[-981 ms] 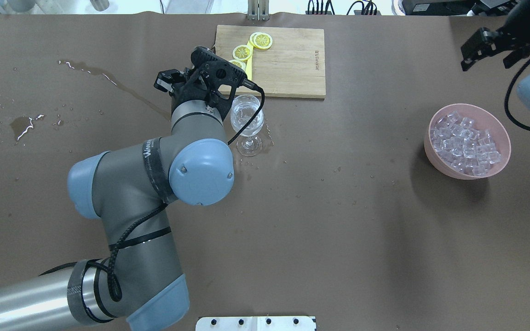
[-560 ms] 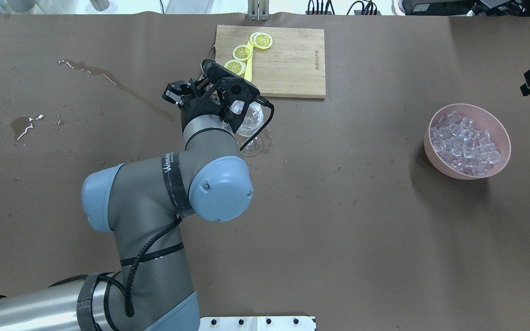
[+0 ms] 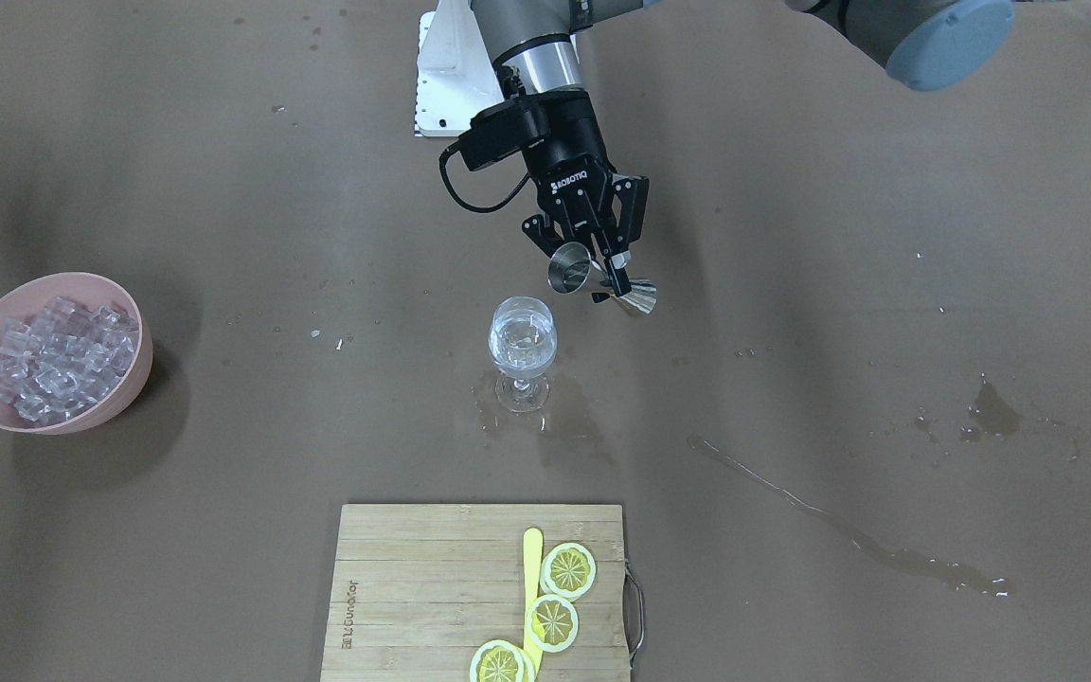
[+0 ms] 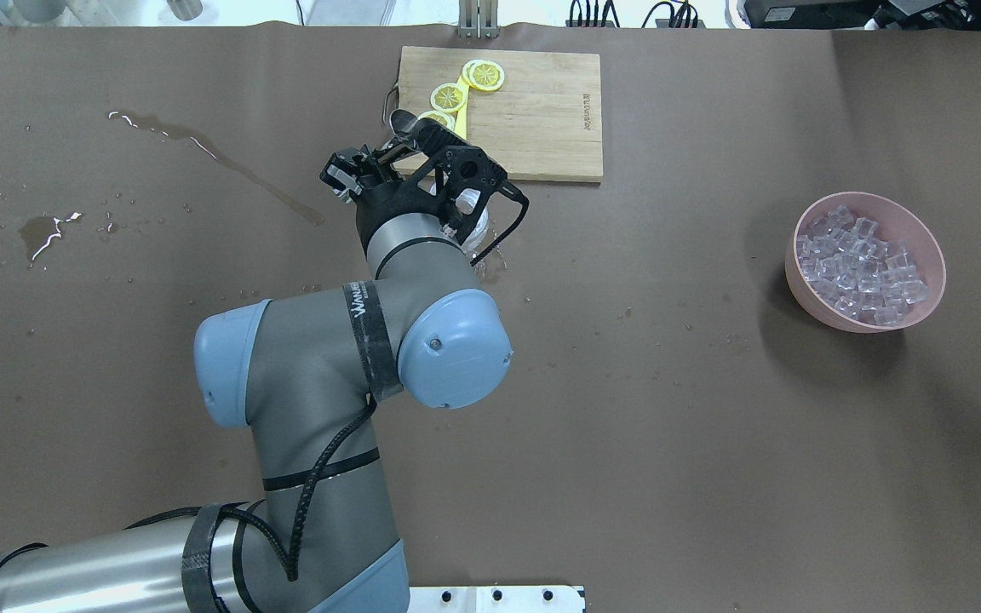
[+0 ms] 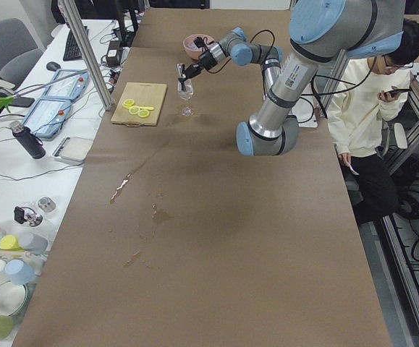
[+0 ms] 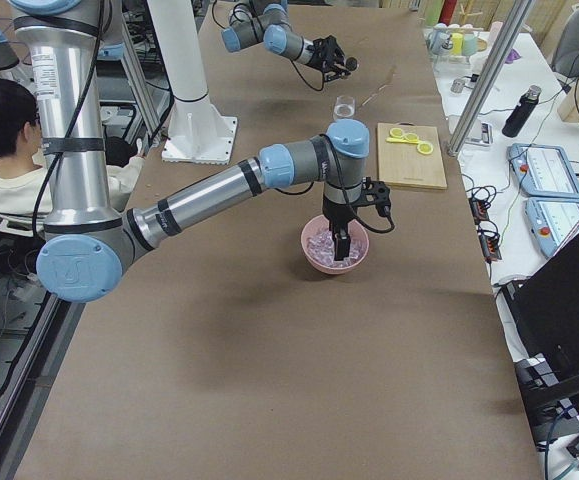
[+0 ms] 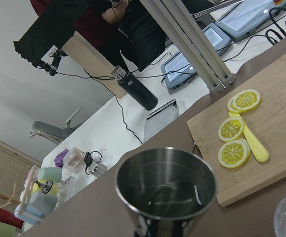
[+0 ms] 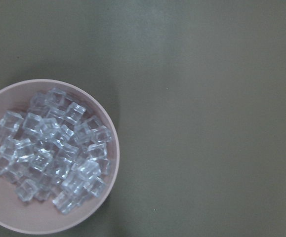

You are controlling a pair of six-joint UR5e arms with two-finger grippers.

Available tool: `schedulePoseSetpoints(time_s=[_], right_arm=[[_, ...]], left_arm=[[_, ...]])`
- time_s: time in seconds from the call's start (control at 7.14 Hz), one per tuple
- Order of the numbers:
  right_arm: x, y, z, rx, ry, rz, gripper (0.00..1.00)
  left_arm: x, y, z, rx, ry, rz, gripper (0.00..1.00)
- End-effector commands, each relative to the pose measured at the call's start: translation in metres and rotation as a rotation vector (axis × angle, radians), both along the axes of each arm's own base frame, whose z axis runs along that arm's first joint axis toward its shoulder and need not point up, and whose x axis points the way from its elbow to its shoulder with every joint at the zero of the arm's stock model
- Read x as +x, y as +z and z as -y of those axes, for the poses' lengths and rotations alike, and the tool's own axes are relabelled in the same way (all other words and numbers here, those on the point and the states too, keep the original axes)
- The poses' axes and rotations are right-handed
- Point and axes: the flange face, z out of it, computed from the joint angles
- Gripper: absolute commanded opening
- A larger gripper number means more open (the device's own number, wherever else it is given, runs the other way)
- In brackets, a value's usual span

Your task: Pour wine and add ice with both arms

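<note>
My left gripper (image 3: 602,270) is shut on a steel jigger (image 3: 569,268) and holds it tilted in the air, just on the robot's side of the wine glass (image 3: 522,346). The glass stands on the table with clear wine (image 3: 522,352) in it. In the overhead view the left wrist hides most of the glass (image 4: 475,213). The left wrist view shows the jigger's cup (image 7: 166,182) close up. The pink bowl (image 3: 141,352) holds the ice (image 3: 48,355), also in the right wrist view (image 8: 49,153). My right gripper (image 6: 342,242) hangs over the bowl; I cannot tell if it is open or shut.
A bamboo cutting board (image 3: 413,587) with lemon slices (image 3: 569,568) and a yellow tool lies beyond the glass. Spilled liquid wets the table around the glass foot and in puddles (image 3: 986,412) and a streak (image 3: 839,526) on the robot's left. A person sits behind the robot.
My left arm has swung right with the jigger, closer over the glass, and now hides it from overhead. My right gripper has left the overhead view at the far right.
</note>
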Motion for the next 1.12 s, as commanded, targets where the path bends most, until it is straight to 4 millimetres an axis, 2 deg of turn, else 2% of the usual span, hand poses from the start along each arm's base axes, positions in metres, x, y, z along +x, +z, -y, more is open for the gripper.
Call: schedulePoseSetpoints(time_s=[0.0,0.14,0.28,0.56,0.84,0.98], right_arm=[[0.027,0.062,0.006,0.013,-0.011,-0.004,0.98],[0.038,0.097,0.012,0.007,0.006,0.023,0.99],[0.04,0.117,0.009,0.01,0.01,0.03,0.99],[0.043,0.131,0.003,-0.01,0.019,0.028,0.99],[0.048,0.129,0.001,-0.006,0.028,0.031,0.99],[0.066,0.125,-0.006,0.0,0.063,0.065,0.99]], left_arm=[[0.004,-0.013,0.002,-0.01,-0.009,0.06,0.0],[0.008,-0.016,0.0,-0.017,-0.005,0.09,0.0],[0.012,-0.013,0.002,-0.029,-0.006,0.125,0.0],[0.018,-0.005,0.005,-0.034,-0.014,0.186,0.0],[0.026,-0.017,0.002,-0.056,-0.008,0.247,0.0],[0.031,-0.014,-0.005,-0.064,0.004,0.273,0.0]])
